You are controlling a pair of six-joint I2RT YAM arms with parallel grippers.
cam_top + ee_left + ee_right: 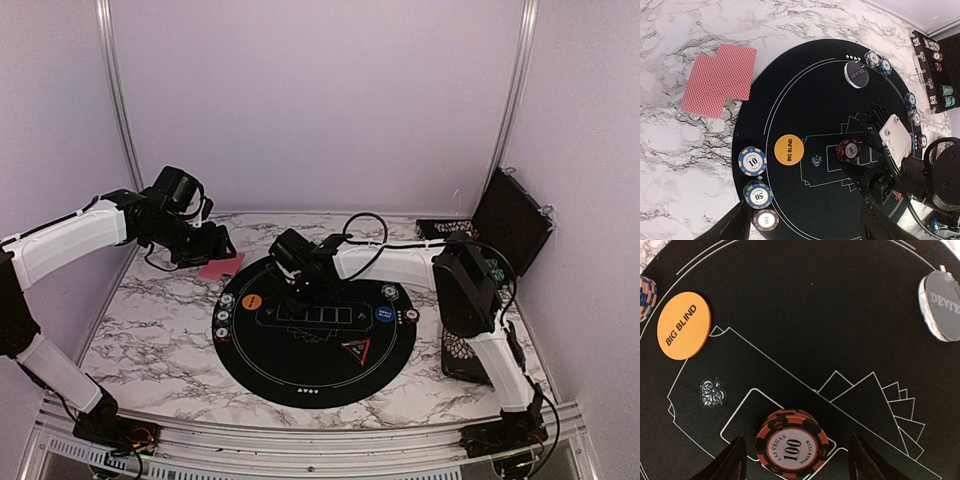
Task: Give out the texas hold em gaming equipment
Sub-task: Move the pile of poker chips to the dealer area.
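An orange-and-black 100 chip stack (791, 447) rests on the black mat (300, 370), inside a card outline. My right gripper (795, 460) is open around it, a gap on each side. The orange BIG BLIND button (684, 325) lies to its left and a grey dealer button (942, 305) at the far right. Two pink-red-backed cards (720, 80) lie overlapped on the marble beside the mat. My left gripper (807, 230) hovers open over the mat's edge, holding nothing, near the 10 chip (752, 161), 50 chip (758, 194) and 100 chip (765, 220).
A blue button (385, 315) and a black triangle marker (358, 351) sit on the mat's right half. More chip stacks (877, 61) line its far rim. The open black floral case (510, 220) stands at the back right corner.
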